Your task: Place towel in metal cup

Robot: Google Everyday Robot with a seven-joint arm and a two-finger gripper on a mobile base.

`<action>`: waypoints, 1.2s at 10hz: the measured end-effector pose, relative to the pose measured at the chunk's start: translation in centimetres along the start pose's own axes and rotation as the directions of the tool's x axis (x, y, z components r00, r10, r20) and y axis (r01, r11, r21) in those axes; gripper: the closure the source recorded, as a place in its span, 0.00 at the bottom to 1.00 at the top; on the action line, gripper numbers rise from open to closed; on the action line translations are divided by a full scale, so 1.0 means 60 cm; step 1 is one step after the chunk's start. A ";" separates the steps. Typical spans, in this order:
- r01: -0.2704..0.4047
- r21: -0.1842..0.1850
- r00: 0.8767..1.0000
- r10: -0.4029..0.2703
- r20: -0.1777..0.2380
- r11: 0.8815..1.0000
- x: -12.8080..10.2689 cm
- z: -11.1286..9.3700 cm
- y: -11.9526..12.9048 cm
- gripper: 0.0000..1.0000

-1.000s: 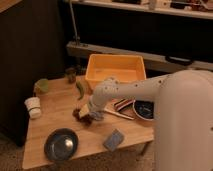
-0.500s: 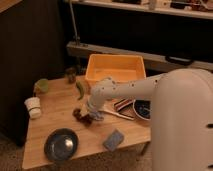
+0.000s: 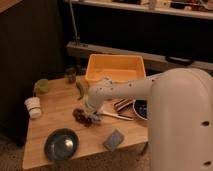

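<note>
End effector (image 3: 92, 113) low over wooden table (image 3: 55, 120).

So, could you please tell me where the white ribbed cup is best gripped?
Around its upper wall, from above: the white ribbed cup stands upright and narrow near the edge of the table, with nothing over it. The claw, shut, is low over the middle of the table.

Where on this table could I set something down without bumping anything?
Free patches: the wood between the white cup, the green cup and the dark clump; also the front strip between the dark bowl and the blue pad. Crowded: the middle, where the gripper sits low by the clump, in front of the yellow tub.
</note>
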 end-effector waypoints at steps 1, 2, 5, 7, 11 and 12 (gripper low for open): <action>-0.014 -0.014 1.000 0.014 0.019 1.000 -0.002 -0.009 -0.008 1.00; -0.023 -0.016 0.999 0.024 0.037 1.000 -0.006 -0.023 -0.017 1.00; -0.077 -0.038 0.986 0.082 0.147 0.996 -0.039 -0.122 -0.076 1.00; -0.114 -0.082 0.966 0.130 0.224 0.990 -0.064 -0.185 -0.111 1.00; -0.109 -0.315 0.877 0.241 0.415 0.943 -0.118 -0.325 -0.124 1.00; -0.096 -0.348 0.861 0.253 0.441 0.932 -0.128 -0.348 -0.123 1.00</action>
